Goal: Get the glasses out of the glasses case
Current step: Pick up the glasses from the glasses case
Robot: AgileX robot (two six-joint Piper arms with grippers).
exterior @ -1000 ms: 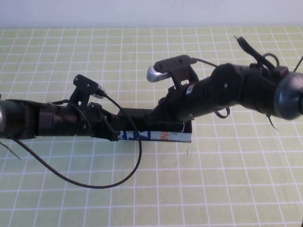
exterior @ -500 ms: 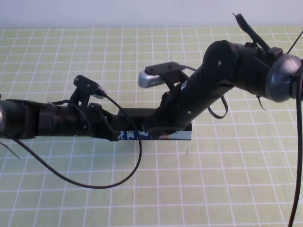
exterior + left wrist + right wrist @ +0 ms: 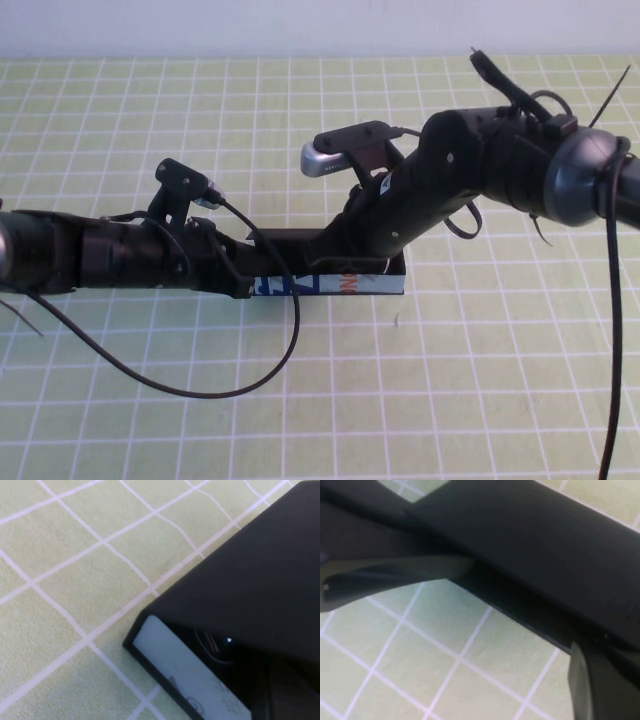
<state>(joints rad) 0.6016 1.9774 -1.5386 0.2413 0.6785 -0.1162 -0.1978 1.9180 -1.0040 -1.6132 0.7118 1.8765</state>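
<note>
My left arm lies low and nearly level, reaching in from the left, its left gripper (image 3: 243,283) at the centre; whether it is parted or closed, I cannot tell. My right arm comes in from the right, elbow raised, forearm sloping down and leftward, with the right gripper (image 3: 330,262) low at the centre, just beside the left one.

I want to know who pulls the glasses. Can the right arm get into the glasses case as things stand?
Probably yes: the right pincer is at the open glasses case, lid raised, while the left pincer holds its left end. The glasses are partly visible.
</note>
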